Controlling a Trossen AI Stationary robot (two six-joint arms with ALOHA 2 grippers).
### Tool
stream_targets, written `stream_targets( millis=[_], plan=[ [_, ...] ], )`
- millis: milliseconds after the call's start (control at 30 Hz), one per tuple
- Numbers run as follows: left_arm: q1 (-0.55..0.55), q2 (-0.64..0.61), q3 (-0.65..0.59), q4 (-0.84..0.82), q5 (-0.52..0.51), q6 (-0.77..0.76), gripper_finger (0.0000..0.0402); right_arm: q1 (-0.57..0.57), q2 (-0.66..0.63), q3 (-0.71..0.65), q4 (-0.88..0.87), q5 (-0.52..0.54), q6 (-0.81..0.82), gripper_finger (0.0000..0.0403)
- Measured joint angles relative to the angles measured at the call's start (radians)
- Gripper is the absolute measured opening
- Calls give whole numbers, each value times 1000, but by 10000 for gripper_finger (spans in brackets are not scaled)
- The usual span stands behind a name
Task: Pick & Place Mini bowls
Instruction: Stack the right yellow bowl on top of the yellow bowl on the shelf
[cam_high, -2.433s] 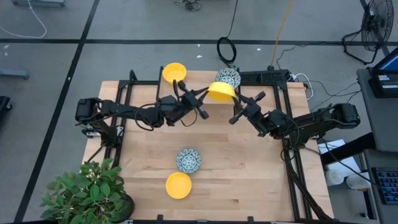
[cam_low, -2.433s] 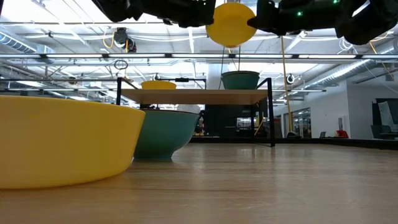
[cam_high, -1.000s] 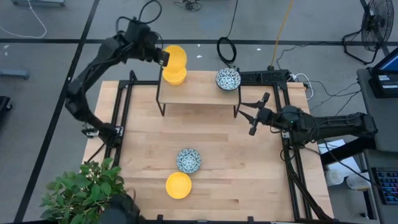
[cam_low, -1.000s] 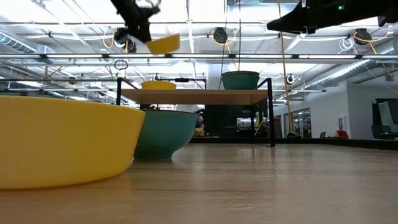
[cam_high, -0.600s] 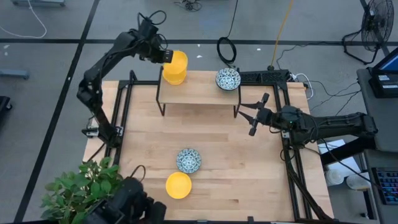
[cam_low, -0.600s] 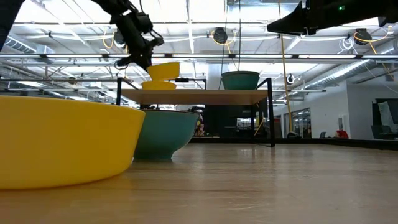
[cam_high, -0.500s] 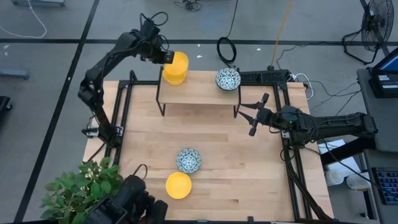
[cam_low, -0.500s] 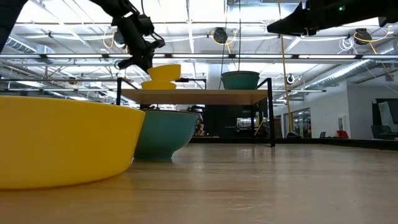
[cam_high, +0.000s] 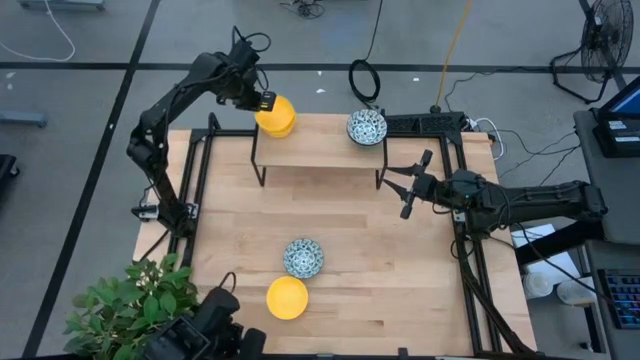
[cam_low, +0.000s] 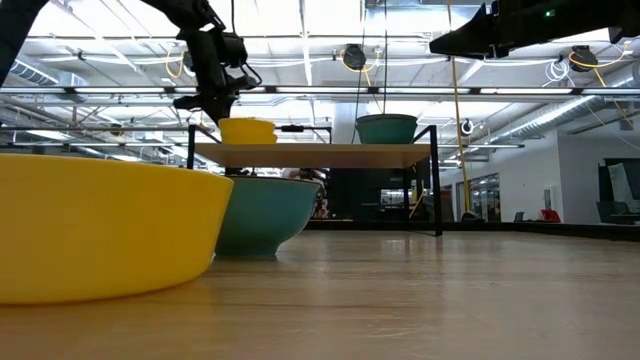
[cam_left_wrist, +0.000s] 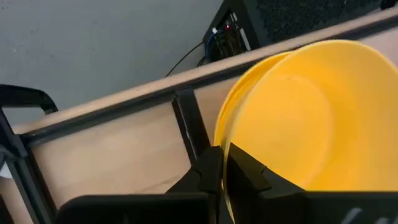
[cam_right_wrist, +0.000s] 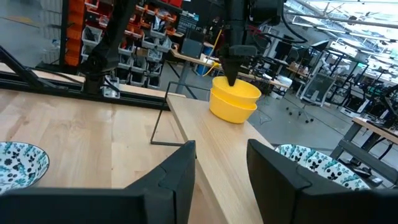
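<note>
The step in hand looks like the placing of a yellow mini bowl (cam_high: 275, 113) onto the left end of the raised shelf (cam_high: 320, 152) at the far side of the table (cam_high: 400, 290). The left gripper (cam_high: 262, 101) is clenched on the bowl's rim, and the bowl sits nested in a second yellow bowl, the pair stacked on the shelf. The next move, I judge, calls for letting go of the rim and lifting clear without tipping the stack. The right gripper (cam_high: 398, 186) waits over the right side of the table, fingers parted and empty.

A patterned bowl (cam_high: 366, 126) stands at the shelf's right end; another patterned bowl (cam_high: 302, 257) and a yellow bowl (cam_high: 287, 298) sit close together near the front edge. The yellow bowls are smooth, glossy and thin-walled, probably plastic, though that is hard to tell. The shelf is a pale wood plank on thin black metal legs, and the table is the same light, fine-grained wood.
</note>
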Motion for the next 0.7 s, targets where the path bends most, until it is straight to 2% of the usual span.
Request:
stream_targets(
  millis=[167,433,700],
  plan=[
    [-21,0,-1,-32,29,9,5,0,0,0,0,0,4,130],
    [-34,0,-2,-60,28,18,27,0,0,0,0,0,4,130],
    [-34,0,-2,-60,27,18,9,0,0,0,0,0,5,130]
  ],
)
